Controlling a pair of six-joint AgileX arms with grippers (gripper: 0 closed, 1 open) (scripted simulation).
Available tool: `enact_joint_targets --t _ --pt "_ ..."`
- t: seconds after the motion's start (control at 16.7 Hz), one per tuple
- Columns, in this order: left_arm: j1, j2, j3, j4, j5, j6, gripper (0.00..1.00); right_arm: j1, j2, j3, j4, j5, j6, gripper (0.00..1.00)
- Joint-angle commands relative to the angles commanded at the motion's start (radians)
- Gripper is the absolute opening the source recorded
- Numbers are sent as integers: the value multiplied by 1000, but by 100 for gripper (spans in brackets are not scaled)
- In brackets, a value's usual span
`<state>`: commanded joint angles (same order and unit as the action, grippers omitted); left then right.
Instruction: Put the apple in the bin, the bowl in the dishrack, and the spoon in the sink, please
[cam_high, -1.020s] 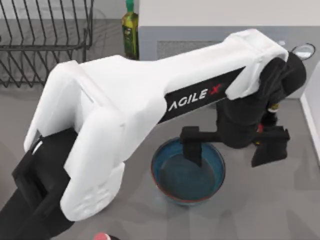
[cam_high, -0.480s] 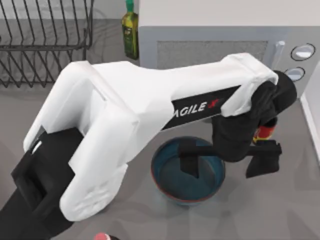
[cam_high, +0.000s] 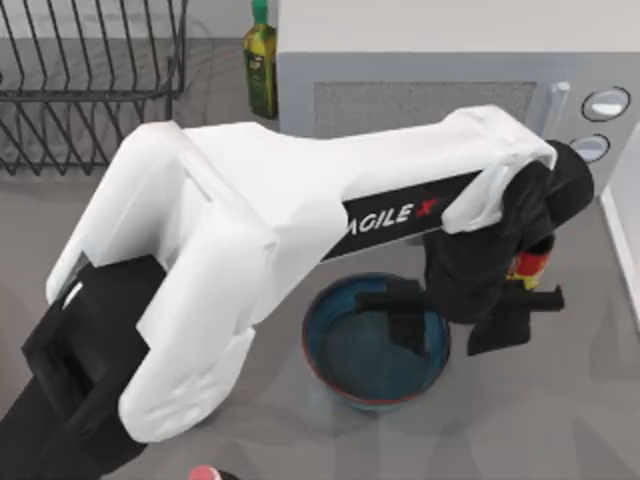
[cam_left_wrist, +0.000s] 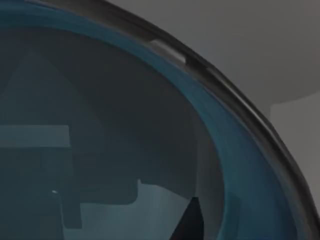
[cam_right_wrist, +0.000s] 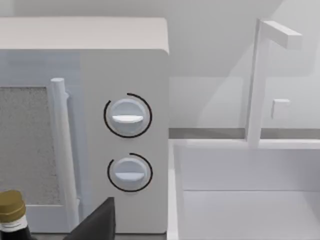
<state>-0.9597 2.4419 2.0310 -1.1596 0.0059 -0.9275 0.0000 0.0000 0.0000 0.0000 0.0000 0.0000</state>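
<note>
Left hand straddling the bowl's right rim

The left hand is hanging wide, one finger dipping inside the large round teal-blue bowl, the other outside its reddish-brown rim (a round thing, so no long axis). The bowl is sitting upright mid-bench, directly under this hand; the dark wire dishrack is lying well apart, far-left.

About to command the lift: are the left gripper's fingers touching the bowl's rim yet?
Cannot tell. Top view shows the left gripper straddling the bowl rim, one finger inside, one outside; no contact or gap shows plainly.
</note>
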Motion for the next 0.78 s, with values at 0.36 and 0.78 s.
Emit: enact_joint_targets --t 0.36,0.78 --pt "0 0 0 0 0 0 0 0 0 0 0 0 0 100" --pt "1 -4 -2 0 0 1 0 0 0 0 0 0 0 100"
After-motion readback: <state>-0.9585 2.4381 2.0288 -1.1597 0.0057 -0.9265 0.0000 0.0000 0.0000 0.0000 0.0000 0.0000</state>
